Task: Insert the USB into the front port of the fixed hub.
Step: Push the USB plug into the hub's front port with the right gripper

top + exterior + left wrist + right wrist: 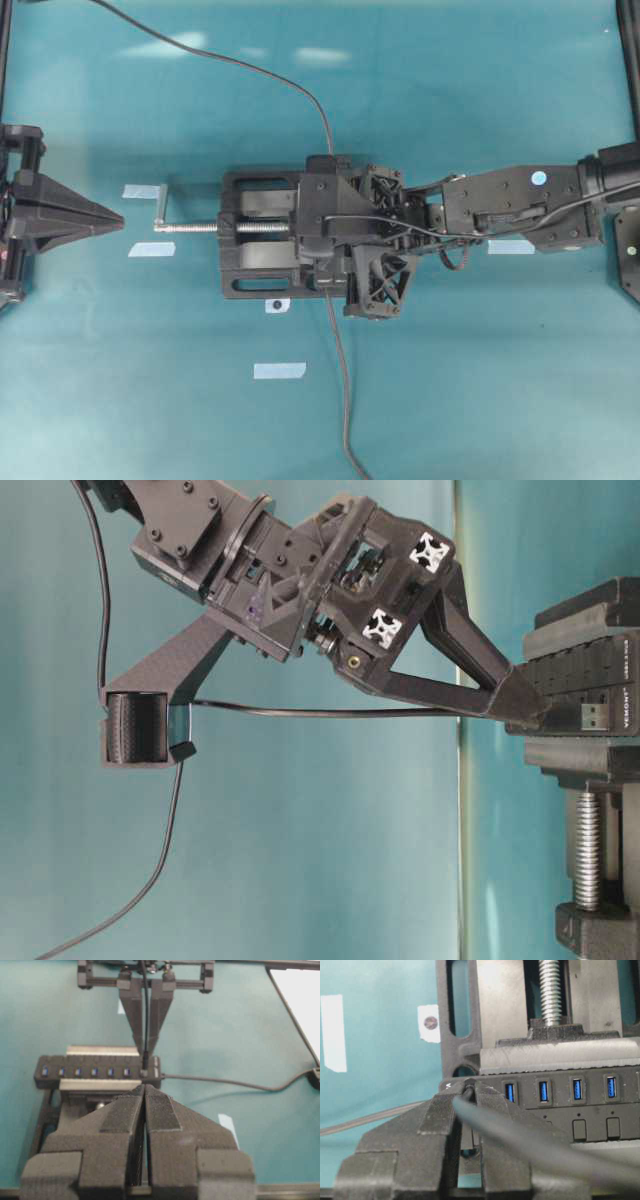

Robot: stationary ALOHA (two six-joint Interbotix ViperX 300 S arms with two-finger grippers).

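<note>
The right claw [520, 702] reaches over the black vise [262, 235] and pinches the USB [144, 1073], its two fingers nearly together around the small black plug. The plug stands at the end slot of the fixed hub [95, 1072], at the end where the hub's own thicker cable leaves; how deep it sits I cannot tell. The hub is clamped in the vise on the teal table [480, 380], with its row of blue slots facing up. The thin black cable [310, 712] runs back from the plug under the wrist. The left claw [144, 1110] waits well apart at the left side, its fingers pressed together and holding nothing.
</note>
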